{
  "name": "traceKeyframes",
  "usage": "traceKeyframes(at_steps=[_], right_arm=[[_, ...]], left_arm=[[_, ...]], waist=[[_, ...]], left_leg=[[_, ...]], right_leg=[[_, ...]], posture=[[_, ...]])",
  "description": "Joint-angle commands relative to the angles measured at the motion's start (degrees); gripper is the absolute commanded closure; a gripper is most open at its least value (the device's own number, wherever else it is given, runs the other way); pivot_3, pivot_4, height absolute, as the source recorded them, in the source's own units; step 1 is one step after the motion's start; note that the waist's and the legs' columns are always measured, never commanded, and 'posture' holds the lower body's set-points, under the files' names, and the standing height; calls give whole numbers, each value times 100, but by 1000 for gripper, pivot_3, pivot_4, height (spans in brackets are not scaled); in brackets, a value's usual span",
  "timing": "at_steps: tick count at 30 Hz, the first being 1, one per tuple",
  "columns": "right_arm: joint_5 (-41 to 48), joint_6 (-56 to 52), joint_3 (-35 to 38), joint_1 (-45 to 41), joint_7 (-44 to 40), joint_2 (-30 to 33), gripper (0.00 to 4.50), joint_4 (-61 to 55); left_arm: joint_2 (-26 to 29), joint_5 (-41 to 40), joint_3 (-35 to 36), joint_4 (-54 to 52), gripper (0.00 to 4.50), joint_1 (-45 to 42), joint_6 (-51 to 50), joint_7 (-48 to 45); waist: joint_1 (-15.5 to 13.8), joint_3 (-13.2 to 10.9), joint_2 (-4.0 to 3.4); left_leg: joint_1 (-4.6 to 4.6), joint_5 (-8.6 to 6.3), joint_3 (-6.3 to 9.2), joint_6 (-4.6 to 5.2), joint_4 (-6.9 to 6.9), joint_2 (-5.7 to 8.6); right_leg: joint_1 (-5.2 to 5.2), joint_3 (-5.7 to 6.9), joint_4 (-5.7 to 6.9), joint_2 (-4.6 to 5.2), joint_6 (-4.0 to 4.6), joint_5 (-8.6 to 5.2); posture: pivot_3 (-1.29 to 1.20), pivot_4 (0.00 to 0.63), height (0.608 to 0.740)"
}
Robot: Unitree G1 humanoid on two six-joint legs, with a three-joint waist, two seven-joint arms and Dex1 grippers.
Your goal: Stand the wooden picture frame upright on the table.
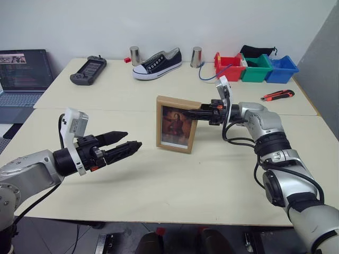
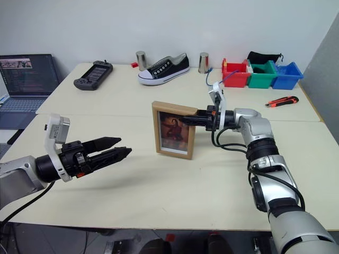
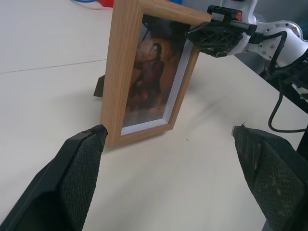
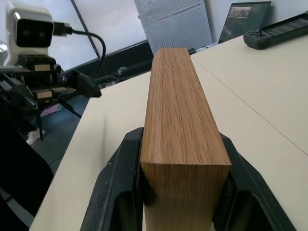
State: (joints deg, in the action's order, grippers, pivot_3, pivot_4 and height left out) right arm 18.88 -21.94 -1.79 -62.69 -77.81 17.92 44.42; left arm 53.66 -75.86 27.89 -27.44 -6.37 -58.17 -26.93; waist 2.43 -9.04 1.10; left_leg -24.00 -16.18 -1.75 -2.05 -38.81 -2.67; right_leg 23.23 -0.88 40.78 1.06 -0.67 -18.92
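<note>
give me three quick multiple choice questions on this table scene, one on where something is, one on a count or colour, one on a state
1. Where is the sneaker?
A. at the far side of the table, between two metal cups
B. inside the red bin
C. in front of the picture frame

2. How many coloured bins sit at the far right?
A. one
B. three
C. five

3. What is the state of the picture frame?
A. flat, face down
B. upright, its top corner pinched by the right gripper
C. lifted by the left gripper

Answers:
1. A, it lies between one metal cup and the other.
2. B, a red bin, a green bin and a blue bin.
3. B, the frame stands on the table while the left gripper hangs open, apart from it.
</note>
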Motion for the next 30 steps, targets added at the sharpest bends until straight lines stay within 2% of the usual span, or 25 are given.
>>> traceKeyframes(at_steps=[1, 12, 14, 15, 19, 25, 30], right_arm=[[12, 241, 81, -382, -229, 4, 3046, 178], [-234, 435, 22, -460, -214, -121, 3046, 658], [-277, 510, 29, -509, -123, -130, 2492, 746], [-318, 560, 3, -514, -137, -109, 2370, 769], [-414, 685, -22, -525, -151, -56, 1343, 849], [-506, 802, -1, -466, -153, 49, 55, 873], [-643, 832, -36, -297, -284, 486, 55, 763]], left_arm=[[49, -158, 205, -194, 47, 4, 68, 51], [26, -100, -43, -185, 47, -127, 87, 89], [40, -76, -85, -146, 0, -181, 91, 80], [41, -67, -104, -113, 0, -225, 97, 75], [40, -39, -134, -71, 0, -290, 93, 49], [24, 22, -171, -24, 0, -334, 99, 6], [69, 118, -198, 51, 0, -383, 89, -106]], waist=[[0, 0, 0], [1, 0, 0], [1, 0, 0], [1, 0, 0], [1, 0, 0], [6, 0, 0], [2, 0, 0]], left_leg=[[0, 0, 0, 0, 0, 0], [0, 0, 2, 0, 0, 0], [1, 0, 1, 0, -1, 0], [1, 0, 1, 0, -1, 0], [1, 0, 1, 0, -1, 0], [1, 0, 1, 0, -1, 0], [1, 0, 1, 0, -1, 0]], right_leg=[[0, 0, 0, 0, 0, 0], [-1, 1, 1, 0, 0, 0], [-1, 0, 1, 0, 0, 0], [-1, 1, 1, 0, 0, 0], [-1, 0, 1, 0, 0, 0], [-1, 0, 1, 0, 0, 0], [-1, 0, 0, 0, 0, 0]], posture=[[0, 150, 740], [0, 150, 740], [0, 150, 740], [0, 150, 740], [0, 150, 740], [0, 150, 740], [0, 150, 740]])
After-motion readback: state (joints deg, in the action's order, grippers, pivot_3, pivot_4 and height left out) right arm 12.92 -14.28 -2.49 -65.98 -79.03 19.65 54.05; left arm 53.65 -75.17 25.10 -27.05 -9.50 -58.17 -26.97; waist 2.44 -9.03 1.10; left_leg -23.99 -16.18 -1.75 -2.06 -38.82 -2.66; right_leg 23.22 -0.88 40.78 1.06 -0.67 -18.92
